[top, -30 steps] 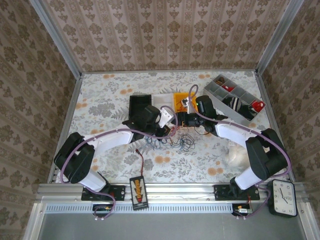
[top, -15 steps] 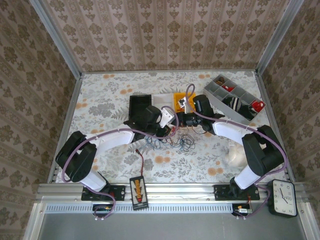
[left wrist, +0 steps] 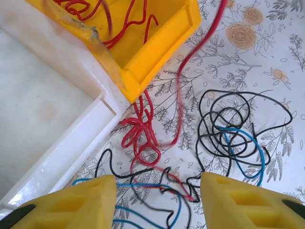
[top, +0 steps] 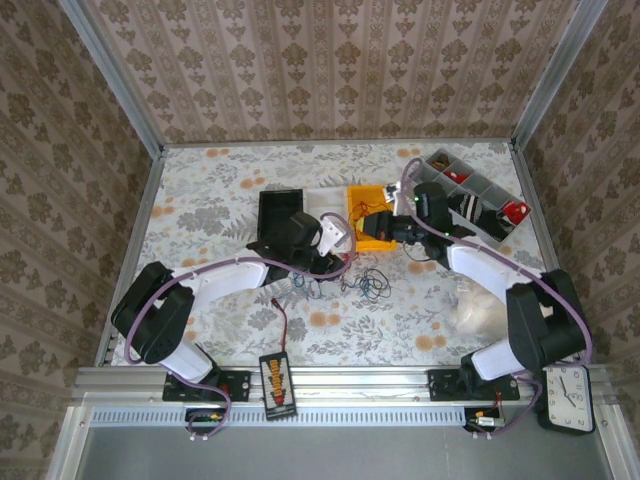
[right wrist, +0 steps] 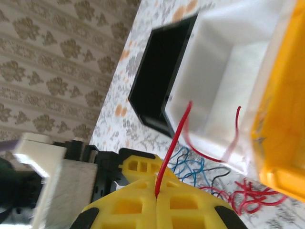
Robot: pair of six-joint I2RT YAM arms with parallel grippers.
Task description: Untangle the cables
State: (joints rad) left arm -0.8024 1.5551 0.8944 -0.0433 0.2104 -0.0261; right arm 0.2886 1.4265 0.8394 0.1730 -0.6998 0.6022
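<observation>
Right gripper (right wrist: 157, 194): clamped on red cable (right wrist: 174, 138). Left gripper (left wrist: 157, 198): jaws apart above the cables (left wrist: 224, 133). Risk: pull drags unpinned bunch or snags yellow bin (left wrist: 159, 45).

You are looking into a booth whose three walls carry beige-brown wallpaper with a repeating damask leaf pattern (top: 330, 70), framed at the corners by slanting silver aluminium posts (top: 110, 75). The table top (top: 200, 195) wears a pale cloth printed with grey foliage and orange flowers, evenly lit. A silver aluminium rail (top: 350, 381) runs along its near edge, with a plain grey floor strip (top: 340, 452) below it.
</observation>
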